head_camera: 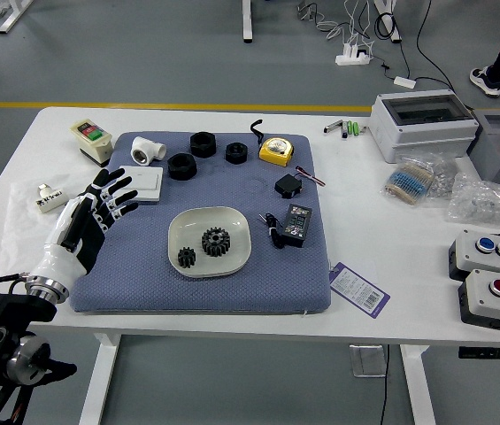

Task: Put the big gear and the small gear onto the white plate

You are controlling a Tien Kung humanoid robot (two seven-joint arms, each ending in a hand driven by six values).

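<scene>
My left hand (108,212) is over the left edge of the blue mat, its fingers spread and holding nothing. To its right, apart from it, lies the white plate (234,261). The big gear (216,241), black and toothed, rests on the plate near its middle. The small gear (187,257), also black, rests on the plate's lower left part, beside the big gear and not touching it. My right hand is out of view.
Behind the plate on the mat (161,292) are black rings (181,166), a white pipe fitting (148,151) and a yellow tape measure (276,151). A black adapter (296,225) lies right of the plate. Button boxes (498,297) stand far right; a person's legs show at top right.
</scene>
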